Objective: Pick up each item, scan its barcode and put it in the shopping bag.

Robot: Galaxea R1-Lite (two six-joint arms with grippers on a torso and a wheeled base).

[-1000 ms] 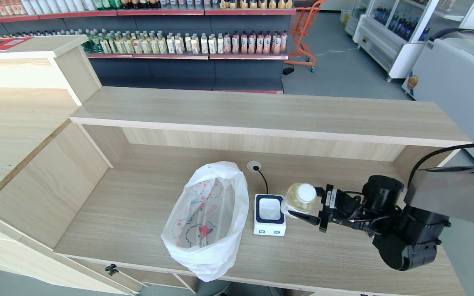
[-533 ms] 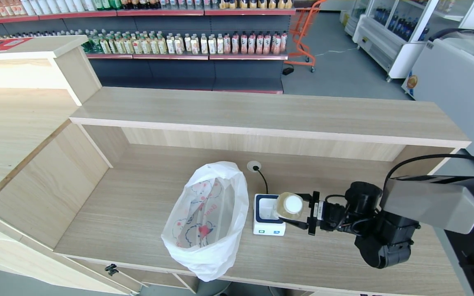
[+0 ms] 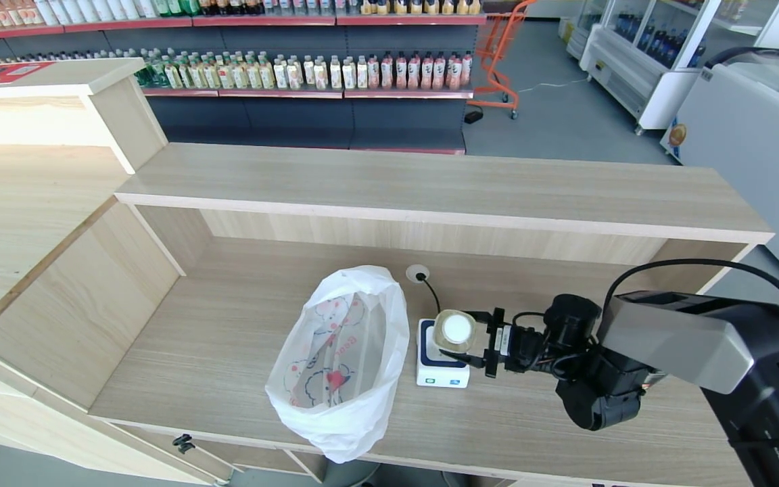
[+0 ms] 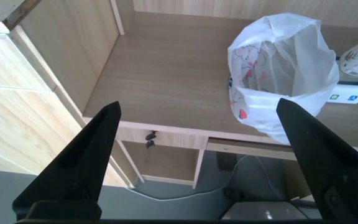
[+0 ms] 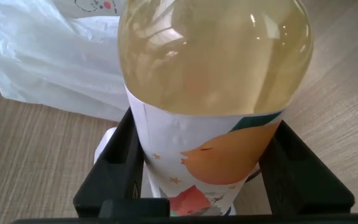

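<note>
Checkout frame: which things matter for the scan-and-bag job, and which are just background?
Job:
- bottle, held in the right gripper
- scanner
- shopping bag

Background:
- drinks shelves
- orange cart
- freezers

In my right gripper (image 3: pixel 467 338), bottle (image 3: pixel 455 331) hides most of scanner (image 3: pixel 441 375) window. Right wrist view: bottle ends cut by frame edges, barcode place untellable. Inside shopping bag (image 3: pixel 362 304), contents unclear behind folds. Far shelf bottles (image 3: pixel 308 71) too small to identify.
</note>
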